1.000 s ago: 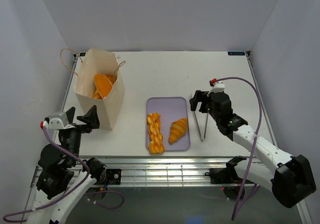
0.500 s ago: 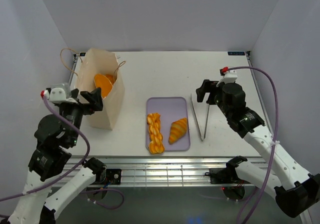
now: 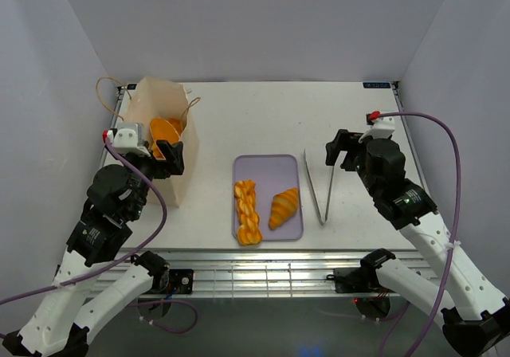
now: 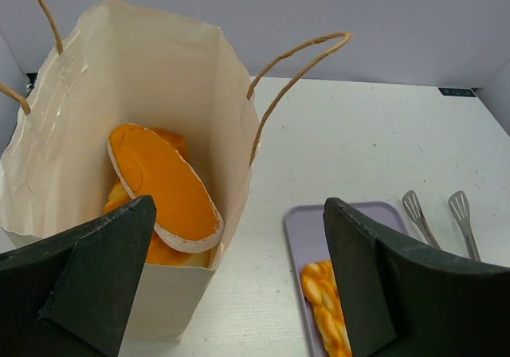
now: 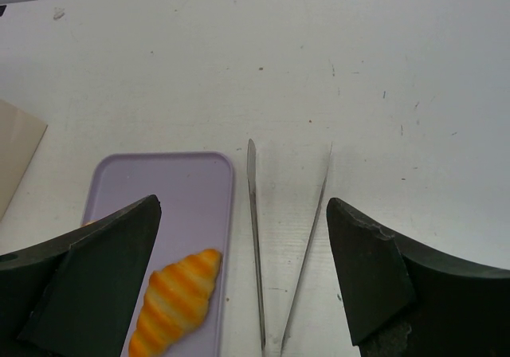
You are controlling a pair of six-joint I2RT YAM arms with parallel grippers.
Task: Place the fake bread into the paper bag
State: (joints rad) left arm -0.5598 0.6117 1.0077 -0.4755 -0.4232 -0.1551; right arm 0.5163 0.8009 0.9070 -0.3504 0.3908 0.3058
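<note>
Remaining fake bread: croissant (image 3: 284, 208) and braided loaf (image 3: 247, 211), glossy ridged orange plastic, on flat lilac tray (image 3: 267, 166). Both lie left of the right hand (image 3: 337, 151), slightly nearer the bases. Braid's long axis runs near-to-far; croissant slants. Thin steel tongs (image 3: 323, 186) on the tabletop between. The right hand is the nearer one, released, empty. The left hand (image 3: 169, 156), also spread and empty, hangs at the creased paper bag (image 3: 187, 178), oval loaf (image 4: 163, 186) inside.

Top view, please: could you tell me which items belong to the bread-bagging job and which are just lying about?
Part of the job: paper bag; oval loaf already inside it; braided loaf; croissant.
Lying about: lilac tray under those last two; metal tongs beside it.
</note>
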